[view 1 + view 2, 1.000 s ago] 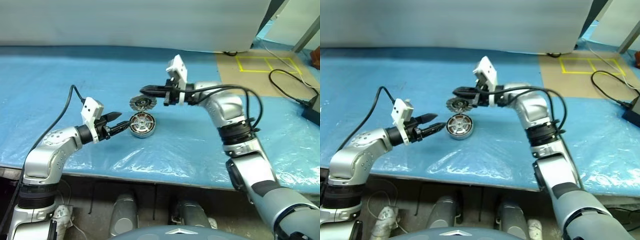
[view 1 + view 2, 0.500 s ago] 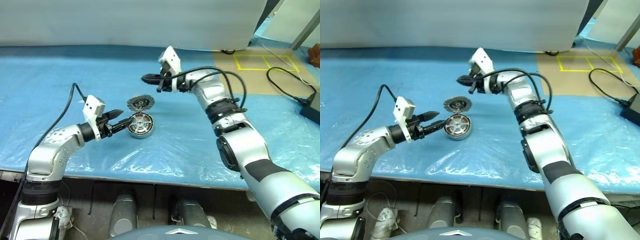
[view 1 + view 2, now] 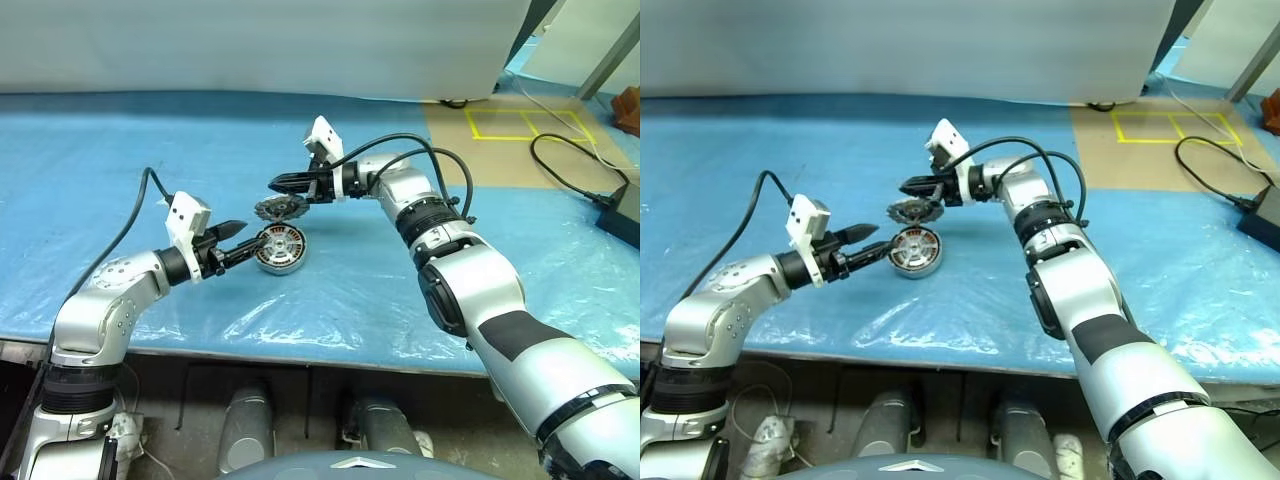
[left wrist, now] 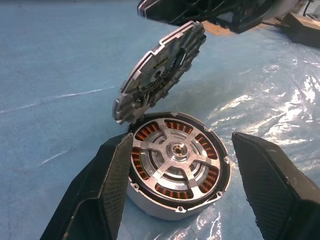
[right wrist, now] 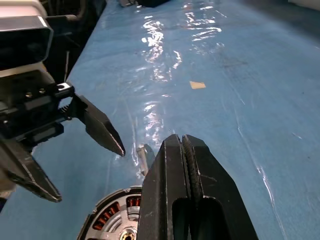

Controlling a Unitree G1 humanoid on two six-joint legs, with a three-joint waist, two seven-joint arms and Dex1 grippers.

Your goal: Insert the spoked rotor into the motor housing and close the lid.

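Note:
The motor housing rests on the blue table, its silver wall ringed with copper windings. Inside it lies the spoked rotor, silver spokes within a dark rim. Tilted on edge, the ribbed silver lid leans against the housing's far rim. My left gripper is open, and its fingers flank the housing. My right gripper is shut and empty, with its tip right at the lid's upper edge. Whether it touches the lid I cannot tell.
A blue plastic sheet covers the table, whose front edge runs below the arms. At the back right lie a brown patch with a yellow tape square and a black cable. A white panel stands behind the table.
My shut right gripper rose away from the lid, then swung left and sank to the lid's upper edge. The lid now stands steeper. My left gripper has kept still.

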